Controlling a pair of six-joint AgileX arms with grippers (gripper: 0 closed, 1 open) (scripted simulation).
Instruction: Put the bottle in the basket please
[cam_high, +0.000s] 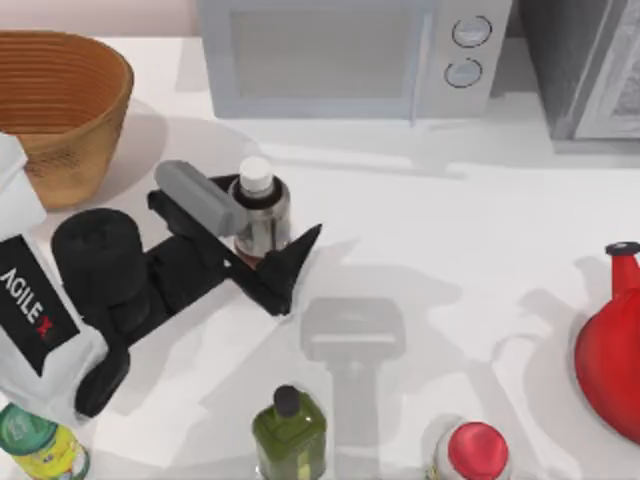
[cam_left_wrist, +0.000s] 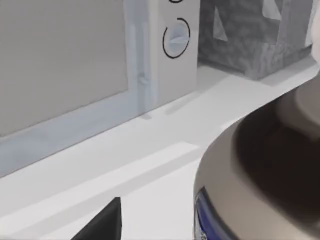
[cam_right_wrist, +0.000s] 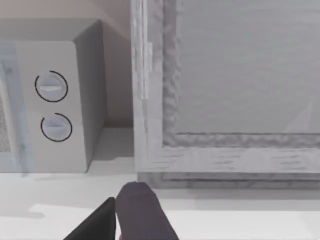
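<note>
**The left gripper is around the bottle**

In the top view, the left gripper (cam_high: 262, 238) sits left of the middle of the frame. Its two black fingers (cam_high: 296, 255) are spread apart, one on each side of the bottle (cam_high: 260, 212). The bottle stands between them on the white counter (cam_high: 450, 230). I cannot tell if the fingers press on it yet.

The bottle stands up straight. It has a white cap, a black neck, a grey label and a dark red-brown bottom part. In the left wrist view the bottle (cam_left_wrist: 260, 185) is very close, at the lower right of the frame, with a black finger (cam_left_wrist: 102, 225) at the bottom edge.

The basket (cam_high: 62, 110) is in the upper left corner of the top view, well apart from the bottle. It is tan-brown and woven, with ribbed walls.

The right wrist view shows a dark finger (cam_right_wrist: 142, 212) of the right gripper at the bottom of the frame. I cannot tell if that gripper is open or closed.
</note>
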